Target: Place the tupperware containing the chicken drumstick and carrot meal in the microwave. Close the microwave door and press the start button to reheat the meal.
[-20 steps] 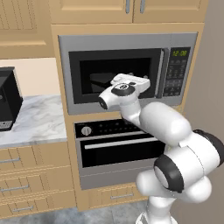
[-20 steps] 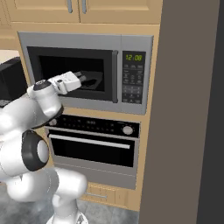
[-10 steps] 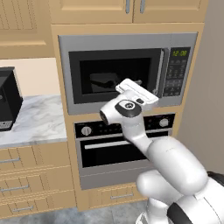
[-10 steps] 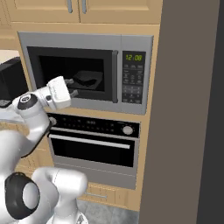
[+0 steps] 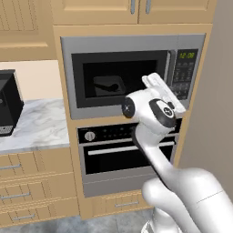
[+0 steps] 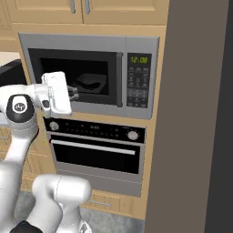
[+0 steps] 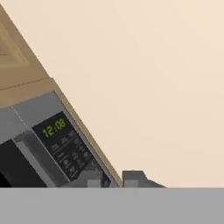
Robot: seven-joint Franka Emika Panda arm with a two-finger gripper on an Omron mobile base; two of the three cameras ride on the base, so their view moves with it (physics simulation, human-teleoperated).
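Observation:
The silver-grey microwave point(image 5: 68, 45) sits built into the wood wall, with its door point(image 6: 91, 68) flush and its slim handle point(image 6: 120, 78) beside the keypad point(image 6: 138, 88). The green display point(image 7: 54, 128) reads 12:08. Through the dark window the tupperware point(image 6: 93, 83) shows dimly as a pale tray point(image 5: 108, 85). I cannot make out the drumstick or the carrot in it. My gripper point(image 6: 74, 93) hangs a short way in front of the window, apart from it. In the hand view the gripper point(image 7: 111, 179) is partly open with nothing held, and its tips stand just below the keypad.
A black-fronted oven point(image 5: 127, 154) with round knobs sits right under the microwave. A marble counter point(image 5: 36, 127) with a black appliance point(image 5: 7, 109) lies to the left, over wooden drawers. A tall grey-brown panel point(image 6: 195, 113) rises at the right.
The hand has drawn back from the window and swung to the keypad side in the left base view. The elbow has come forward. The microwave looks the same.

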